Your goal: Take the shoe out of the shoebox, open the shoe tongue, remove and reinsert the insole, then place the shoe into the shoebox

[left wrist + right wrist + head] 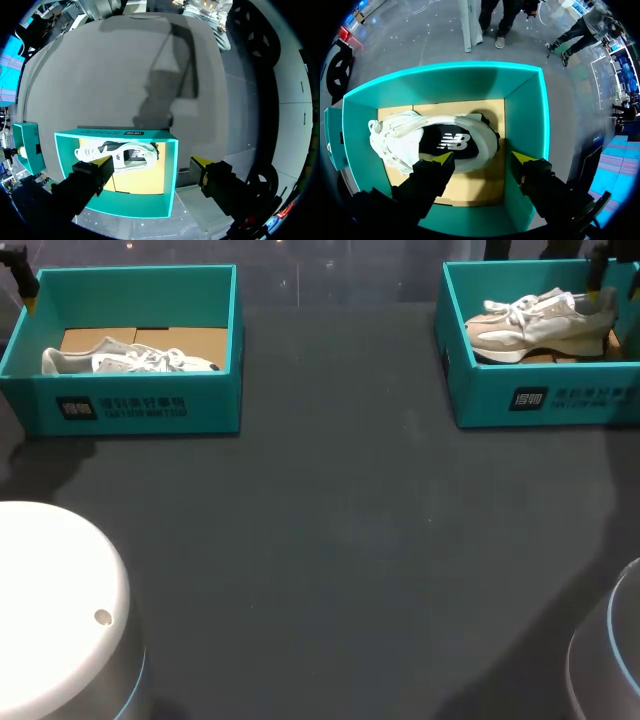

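Observation:
Two teal shoeboxes stand at the back of the dark table. The left shoebox (140, 405) (117, 134) holds a white and grey shoe (130, 361) (122, 155) on its side. My left gripper (22, 285) (152, 162) hangs open above that box's far rim, touching nothing. The right shoebox (530, 400) (445, 75) holds a beige and white shoe (535, 322) (432, 140) with a dark insole. My right gripper (602, 275) (484, 158) is down in this box at the shoe's heel. One finger is at the shoe's side, the other at the box's teal end wall, with its jaws apart.
White robot bases fill the near left corner (60, 610) and near right corner (610, 660). The table (330, 540) stretches wide between the boxes and the bases. Cardboard lines both box floors.

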Controlling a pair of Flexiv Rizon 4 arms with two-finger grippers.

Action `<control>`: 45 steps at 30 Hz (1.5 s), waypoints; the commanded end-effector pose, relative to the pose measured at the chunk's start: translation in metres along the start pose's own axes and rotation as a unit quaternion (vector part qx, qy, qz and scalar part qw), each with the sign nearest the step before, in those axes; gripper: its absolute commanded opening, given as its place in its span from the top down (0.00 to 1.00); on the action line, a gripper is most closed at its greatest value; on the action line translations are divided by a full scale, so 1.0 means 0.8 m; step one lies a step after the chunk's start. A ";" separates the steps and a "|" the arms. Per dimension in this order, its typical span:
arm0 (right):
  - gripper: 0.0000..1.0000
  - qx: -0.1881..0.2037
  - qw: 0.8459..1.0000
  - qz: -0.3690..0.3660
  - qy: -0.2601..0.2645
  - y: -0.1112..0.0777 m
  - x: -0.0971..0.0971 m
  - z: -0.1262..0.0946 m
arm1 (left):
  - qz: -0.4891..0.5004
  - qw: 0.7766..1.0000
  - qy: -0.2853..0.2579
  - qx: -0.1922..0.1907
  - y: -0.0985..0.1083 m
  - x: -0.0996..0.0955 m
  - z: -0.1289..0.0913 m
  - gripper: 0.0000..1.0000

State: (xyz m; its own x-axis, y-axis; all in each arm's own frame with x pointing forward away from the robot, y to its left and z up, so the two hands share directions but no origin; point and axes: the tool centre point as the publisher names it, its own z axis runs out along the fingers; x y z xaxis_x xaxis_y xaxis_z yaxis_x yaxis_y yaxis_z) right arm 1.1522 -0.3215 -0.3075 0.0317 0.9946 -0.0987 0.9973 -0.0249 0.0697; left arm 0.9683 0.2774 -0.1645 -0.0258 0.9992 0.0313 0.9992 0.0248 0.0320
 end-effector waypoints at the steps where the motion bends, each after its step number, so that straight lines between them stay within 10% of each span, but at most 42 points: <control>1: 0.27 0.009 1.000 0.003 -0.002 0.011 0.000 0.011 | 0.000 1.000 0.001 -0.001 -0.001 0.000 -0.001 0.00; 36: 0.23 0.044 0.999 0.020 -0.001 0.016 -0.005 0.062 | 0.000 1.000 0.001 -0.001 -0.001 0.000 -0.001 0.00; 45: 0.42 0.050 0.999 0.017 0.000 0.017 -0.001 0.070 | 0.000 1.000 0.001 -0.001 -0.001 0.000 -0.001 0.00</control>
State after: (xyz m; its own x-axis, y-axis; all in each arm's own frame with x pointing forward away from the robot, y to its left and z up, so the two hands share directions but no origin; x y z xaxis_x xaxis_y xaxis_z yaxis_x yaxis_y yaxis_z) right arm 1.1602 -0.3267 -0.3594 0.0659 0.9929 -0.0985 0.9977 -0.0672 -0.0091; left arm 0.9683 0.2775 -0.1645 -0.0258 0.9992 0.0313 0.9992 0.0248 0.0320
